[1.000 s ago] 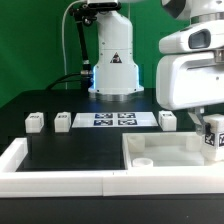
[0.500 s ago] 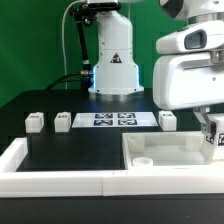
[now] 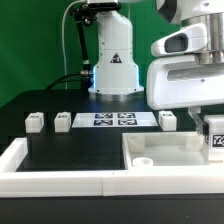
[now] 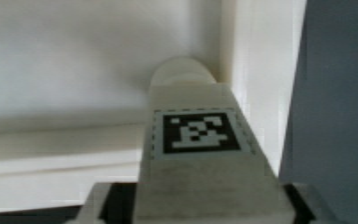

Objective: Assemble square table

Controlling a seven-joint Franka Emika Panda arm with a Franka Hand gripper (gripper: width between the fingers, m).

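Leg block (image 4: 197, 140) is gripped by tool (image 4: 197, 200), jaws part-closed on it; standing in slab's corner hole, prob. being screwed in.

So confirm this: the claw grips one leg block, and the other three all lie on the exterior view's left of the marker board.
Wrong: the exterior view shows only two leg blocks there; the third leg block lies right of the marker board.

Robotics lab: Panda arm (image 3: 113, 60) on black bench (image 3: 70, 150), green backdrop (image 3: 30, 40) behind, cables (image 3: 71, 45) at arm base, tagged marker board (image 3: 112, 119), white rim (image 3: 60, 182) bordering the bench
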